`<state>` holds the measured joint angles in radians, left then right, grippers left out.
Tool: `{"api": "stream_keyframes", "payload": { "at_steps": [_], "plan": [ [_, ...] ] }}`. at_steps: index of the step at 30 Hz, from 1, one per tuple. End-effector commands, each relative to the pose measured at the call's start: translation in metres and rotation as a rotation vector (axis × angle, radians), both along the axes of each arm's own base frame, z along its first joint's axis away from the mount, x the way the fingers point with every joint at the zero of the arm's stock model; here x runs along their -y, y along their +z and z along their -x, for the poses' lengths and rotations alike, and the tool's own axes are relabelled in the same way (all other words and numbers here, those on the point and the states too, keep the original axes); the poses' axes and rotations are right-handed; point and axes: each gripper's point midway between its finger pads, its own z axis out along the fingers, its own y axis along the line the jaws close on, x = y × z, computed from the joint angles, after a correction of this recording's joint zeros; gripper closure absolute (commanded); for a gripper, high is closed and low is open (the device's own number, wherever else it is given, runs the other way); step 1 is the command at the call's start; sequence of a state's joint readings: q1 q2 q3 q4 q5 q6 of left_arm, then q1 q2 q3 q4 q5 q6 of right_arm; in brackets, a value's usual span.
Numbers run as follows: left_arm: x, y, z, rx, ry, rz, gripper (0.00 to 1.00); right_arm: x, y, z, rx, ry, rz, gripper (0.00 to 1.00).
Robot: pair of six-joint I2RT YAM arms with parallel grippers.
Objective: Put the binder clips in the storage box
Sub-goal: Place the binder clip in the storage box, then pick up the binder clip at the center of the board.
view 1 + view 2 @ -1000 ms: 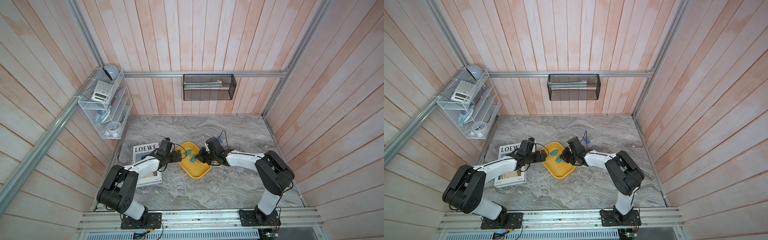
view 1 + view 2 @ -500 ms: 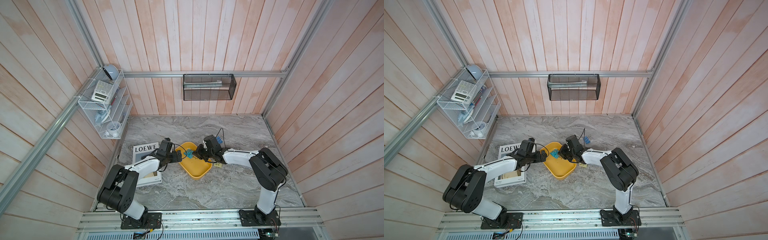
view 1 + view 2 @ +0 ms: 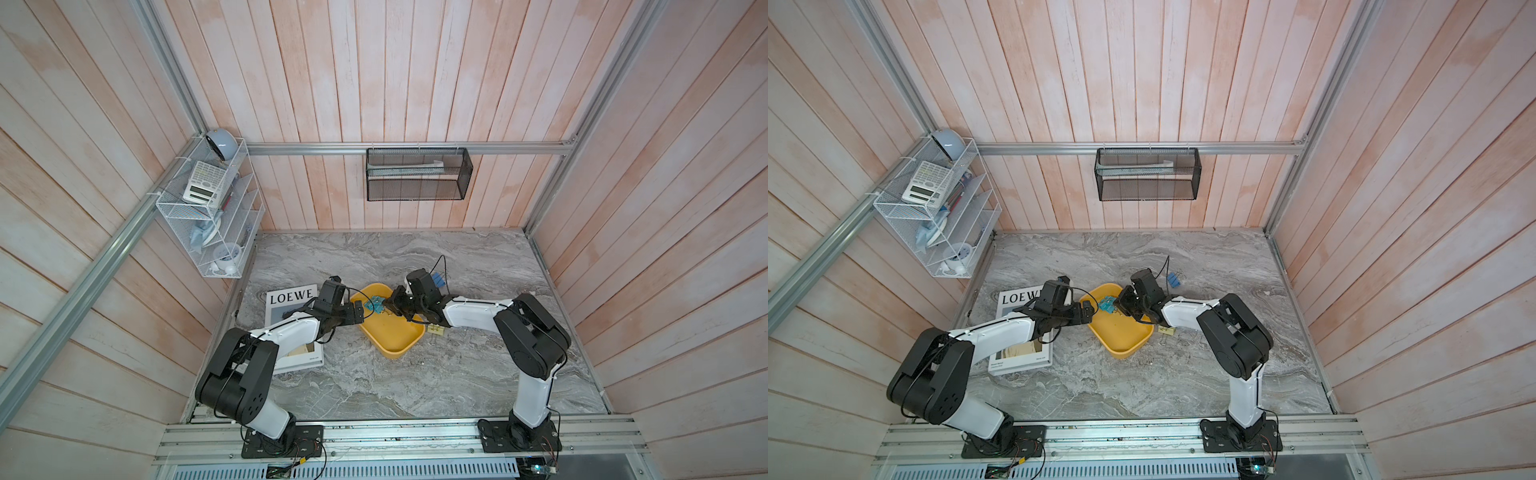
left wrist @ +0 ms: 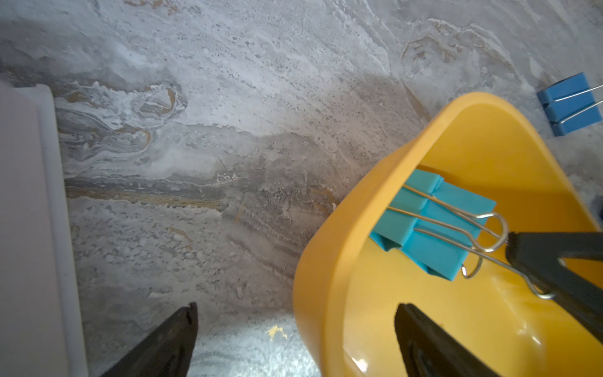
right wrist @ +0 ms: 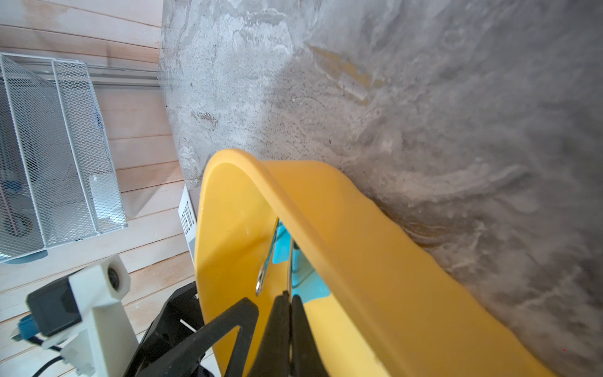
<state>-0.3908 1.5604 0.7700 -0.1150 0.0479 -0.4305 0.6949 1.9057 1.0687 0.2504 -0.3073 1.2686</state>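
Observation:
The mustard-yellow storage box (image 3: 395,334) (image 3: 1121,337) lies mid-table. Two teal binder clips (image 3: 373,305) (image 4: 434,225) sit side by side in its far end. My right gripper (image 3: 387,306) (image 5: 287,297) reaches into the box and is shut on the silver wire handle of one teal clip; its black fingers (image 4: 554,258) show pinching the wire. My left gripper (image 3: 360,311) (image 4: 300,342) is open and straddles the box wall (image 4: 326,261), one finger inside, one outside. Blue clips (image 3: 436,279) (image 4: 571,104) and a pale yellow clip (image 3: 436,330) lie on the table outside the box.
A LOEWE magazine (image 3: 291,299) lies under my left arm, left of the box. A white wire rack (image 3: 212,216) hangs on the left wall and a black mesh basket (image 3: 417,174) on the back wall. Marble tabletop (image 3: 415,382) stretches in front.
My right gripper has shifted left, further over the box with the teal clip, uncovering the pale yellow clip on the table. The left arm has not moved.

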Motion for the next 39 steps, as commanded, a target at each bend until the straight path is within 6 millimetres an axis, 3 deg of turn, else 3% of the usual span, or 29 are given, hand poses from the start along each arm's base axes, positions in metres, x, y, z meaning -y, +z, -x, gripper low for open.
{"api": "stream_keyframes", "payload": {
  "at_steps": [1,8,17,23,28,30,33,39],
  "plan": [
    [-0.002,-0.008,0.002,-0.013,0.001,-0.004,0.00,0.003,-0.018,0.005,-0.043,0.004,0.021,0.92],
    [-0.002,-0.007,0.001,-0.013,0.002,-0.001,0.00,0.006,-0.018,0.012,-0.051,0.012,0.022,0.77],
    [-0.003,-0.005,0.001,-0.010,0.001,-0.009,0.00,0.014,-0.004,0.023,-0.040,0.031,0.025,0.70],
    [-0.003,-0.008,0.001,-0.016,0.002,-0.008,0.00,0.021,0.016,0.031,-0.012,0.047,0.011,0.66],
    [-0.003,-0.005,0.001,-0.009,0.004,-0.005,0.00,0.036,0.058,0.040,0.060,0.064,-0.039,0.66],
    [-0.002,-0.005,0.001,-0.010,0.002,-0.002,0.00,0.054,0.074,0.042,0.097,0.065,-0.002,0.66],
    [-0.001,-0.004,0.002,-0.006,0.000,0.004,0.00,0.101,0.092,0.037,0.163,0.034,0.156,0.65],
    [-0.001,-0.004,0.005,-0.011,-0.001,0.010,0.00,0.207,0.094,0.000,0.264,-0.101,0.388,0.64]
  ]
}}
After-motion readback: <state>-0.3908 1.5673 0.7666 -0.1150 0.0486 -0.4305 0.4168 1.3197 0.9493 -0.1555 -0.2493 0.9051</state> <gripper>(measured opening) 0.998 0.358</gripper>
